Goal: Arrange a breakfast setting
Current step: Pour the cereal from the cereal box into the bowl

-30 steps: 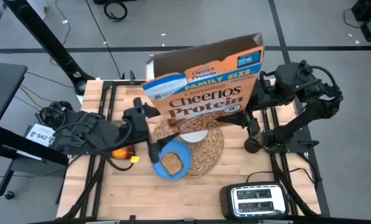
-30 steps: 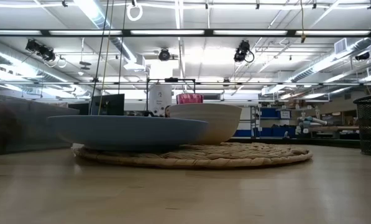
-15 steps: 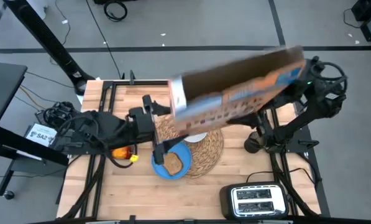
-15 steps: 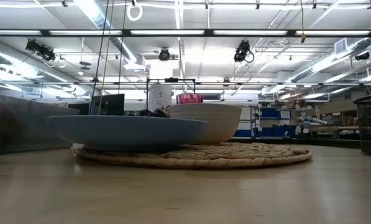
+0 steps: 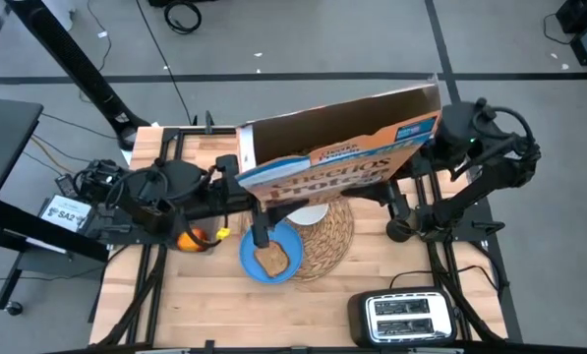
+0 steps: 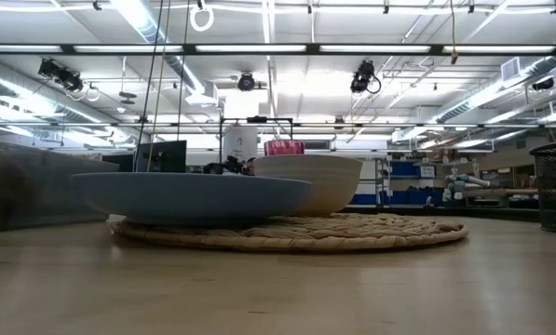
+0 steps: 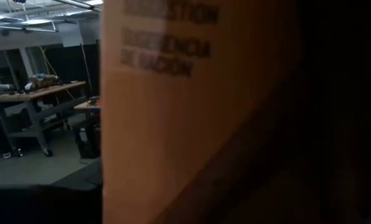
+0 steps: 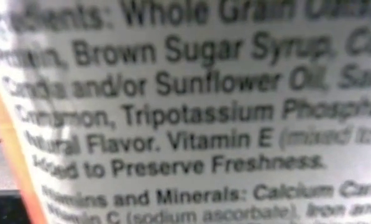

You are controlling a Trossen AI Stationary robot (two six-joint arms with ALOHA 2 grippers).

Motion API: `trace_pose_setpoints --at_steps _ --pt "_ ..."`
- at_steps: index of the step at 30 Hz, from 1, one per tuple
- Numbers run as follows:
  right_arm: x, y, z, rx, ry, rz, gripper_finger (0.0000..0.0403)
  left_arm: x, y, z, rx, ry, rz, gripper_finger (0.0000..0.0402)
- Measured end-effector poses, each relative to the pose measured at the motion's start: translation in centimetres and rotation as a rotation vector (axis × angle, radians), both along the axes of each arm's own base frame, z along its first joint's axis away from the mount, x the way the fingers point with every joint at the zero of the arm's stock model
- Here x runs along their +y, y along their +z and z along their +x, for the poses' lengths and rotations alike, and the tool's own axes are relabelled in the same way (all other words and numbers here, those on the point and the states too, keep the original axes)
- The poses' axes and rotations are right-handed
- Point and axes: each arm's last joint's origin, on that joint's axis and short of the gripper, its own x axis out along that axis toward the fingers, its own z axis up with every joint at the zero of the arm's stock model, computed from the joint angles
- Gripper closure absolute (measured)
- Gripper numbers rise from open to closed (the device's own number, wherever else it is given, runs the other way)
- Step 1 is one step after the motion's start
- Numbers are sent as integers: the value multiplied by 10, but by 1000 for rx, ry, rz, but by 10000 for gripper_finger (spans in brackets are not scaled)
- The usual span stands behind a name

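Observation:
The orange Cheerios box hangs in the air over the white bowl, nearly upright, with the brown cardboard of its open top facing up. My right gripper is at the box's right end. My left gripper reaches under the box's left end, above the blue plate, which holds the toast slice. Plate and bowl rest on the round straw placemat. In the low view a distant red thing shows behind the bowl. My right gripper holds the box at its right narrow side, coming level from the table's right. That side's ingredient panel fills the right wrist view and hides the fingers. The box is lifted clear of the table above the bowl and placemat.
A black-and-silver toaster stands at the near right edge. An orange round thing lies half hidden under my left arm. The box's left side panel fills the left wrist view.
My right gripper has hardly moved. The box has tipped from leaning with its front face up to nearly upright, so that face now shows only as a narrow strip. My left gripper has gone toward the table's right, over the plate.

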Motion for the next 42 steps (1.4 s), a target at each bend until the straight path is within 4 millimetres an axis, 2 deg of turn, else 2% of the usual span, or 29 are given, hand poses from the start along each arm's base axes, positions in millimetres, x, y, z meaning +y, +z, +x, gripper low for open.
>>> trace_pose_setpoints --at_steps 3,8,10,15,19,23,28,34,38,42 --pt "0 0 2 -3 -4 -2 118 0 0 0 2 2 12 122" --pt "-3 9 -3 -81 -33 28 31 2 5 -6 -19 13 12 123" --pt "-8 17 -13 -117 -43 43 15 5 11 -11 -50 26 13 123" --pt "-23 43 -54 -282 -101 42 33 15 42 -42 -234 38 6 123" --pt "-29 51 -65 -358 -140 30 35 22 60 -60 -377 48 0 123" --pt "-31 50 -48 -375 -137 49 29 25 67 -62 -484 38 20 123" --pt "-31 50 -5 -483 -66 148 26 30 75 -63 -623 -86 53 123" --pt "-24 46 39 -647 42 185 26 34 71 -50 -664 -134 42 123" --pt "-21 41 56 -689 93 232 26 39 69 -43 -659 -121 25 123" --pt "-20 38 64 -716 122 261 25 41 66 -37 -652 -132 7 123"
